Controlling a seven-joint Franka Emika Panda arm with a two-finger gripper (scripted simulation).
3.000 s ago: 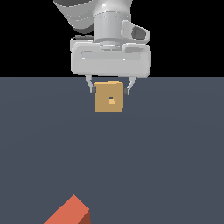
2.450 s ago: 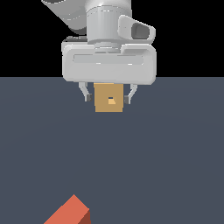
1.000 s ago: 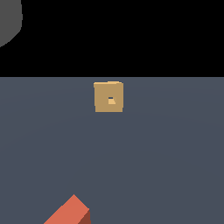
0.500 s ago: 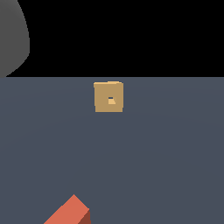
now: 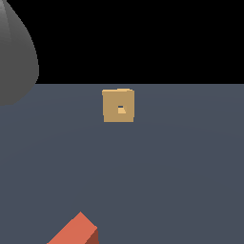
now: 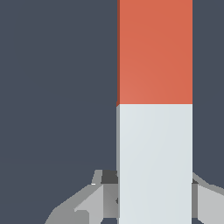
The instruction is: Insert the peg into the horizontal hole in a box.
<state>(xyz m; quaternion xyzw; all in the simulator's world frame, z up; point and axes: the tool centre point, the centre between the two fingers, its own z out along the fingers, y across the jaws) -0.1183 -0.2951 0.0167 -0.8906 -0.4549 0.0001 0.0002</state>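
The tan box [image 5: 110,101] stands far back on the floor, with its small square hole [image 5: 121,109] in the middle of the face turned to the exterior view. The red-orange end of the peg [image 5: 75,232] lies on the floor at the near edge of that view. In the wrist view the peg [image 6: 155,52] is red-orange on one half and white [image 6: 155,162] on the other. My gripper [image 6: 155,194] stands over the white half, one finger [image 6: 98,197] on each side of it. The jaws look closed on it. The gripper is out of the exterior view.
A blurred grey part of my arm [image 5: 14,52] fills the upper corner at the exterior view's left. The dark grey floor [image 5: 181,167] runs under the peg and the box. Nothing else stands on it.
My arm has left its place above the box and swung out toward the exterior view's left. Its grey blur has grown over the last second. The peg and box have not moved.
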